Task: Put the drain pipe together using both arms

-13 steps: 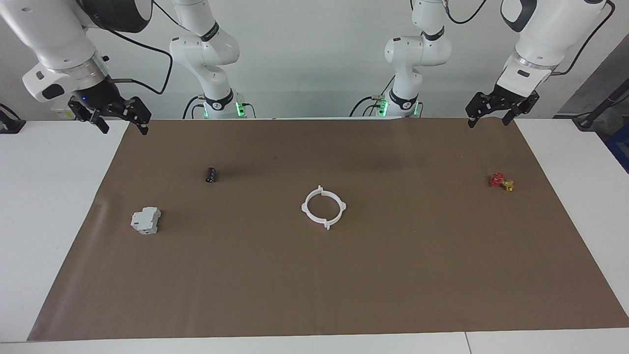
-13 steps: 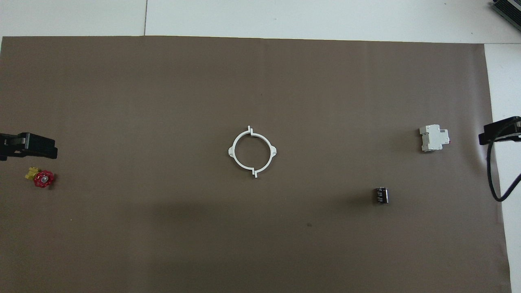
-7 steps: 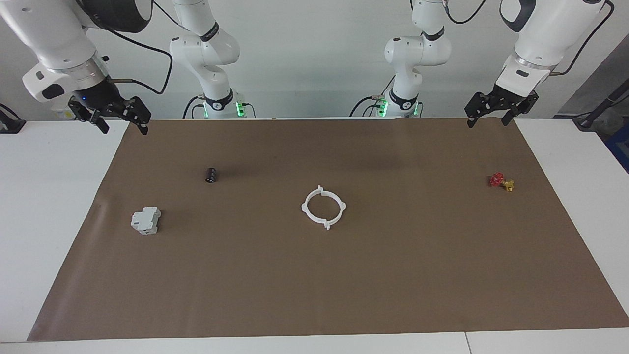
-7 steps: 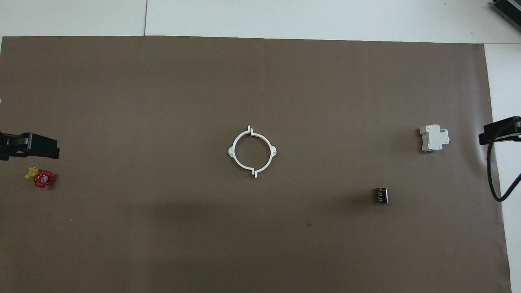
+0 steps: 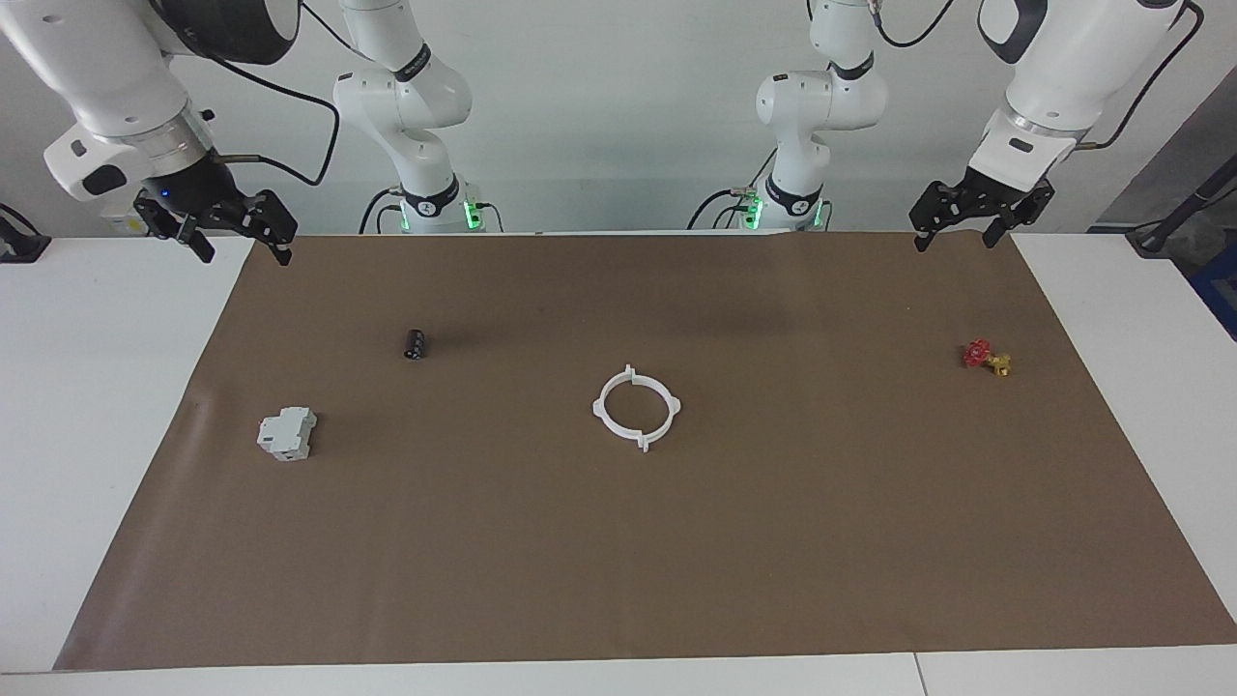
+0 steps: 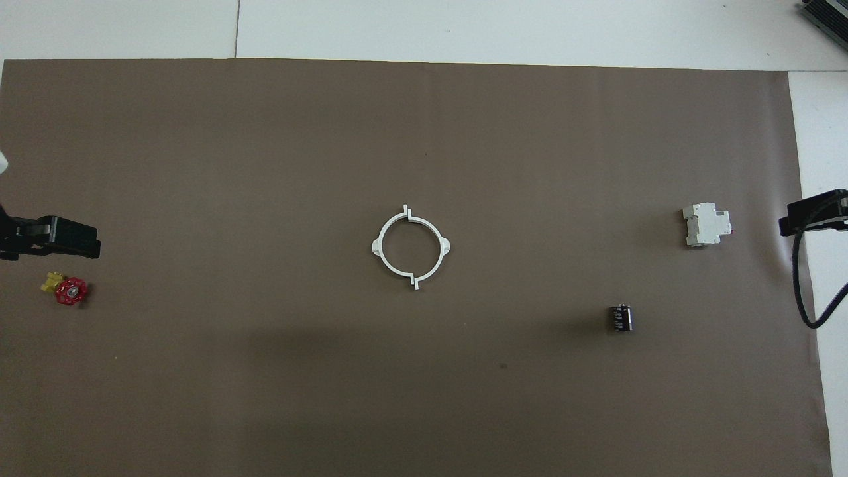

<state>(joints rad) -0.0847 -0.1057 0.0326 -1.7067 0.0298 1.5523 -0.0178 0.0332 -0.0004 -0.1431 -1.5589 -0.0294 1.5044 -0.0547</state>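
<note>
Overhead crops my grippers at the frame edges. Left gripper point(image 5: 951, 226) and right gripper point(image 5: 237, 240) gape wide, empty; drain pipe point(image 5: 637, 408) sits joined mid-mat, valve point(image 5: 986, 358), breaker block point(image 5: 287, 433), black cylinder point(image 5: 415, 343) well apart.

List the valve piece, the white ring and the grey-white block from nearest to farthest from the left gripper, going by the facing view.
From the left gripper, raised at its own arm's end of the mat:
1. Red-and-yellow valve piece, at that same end.
2. White ring, mid-mat.
3. Grey-white block, at the right arm's end.

Left gripper point(image 5: 952, 235) slightly inward
</note>
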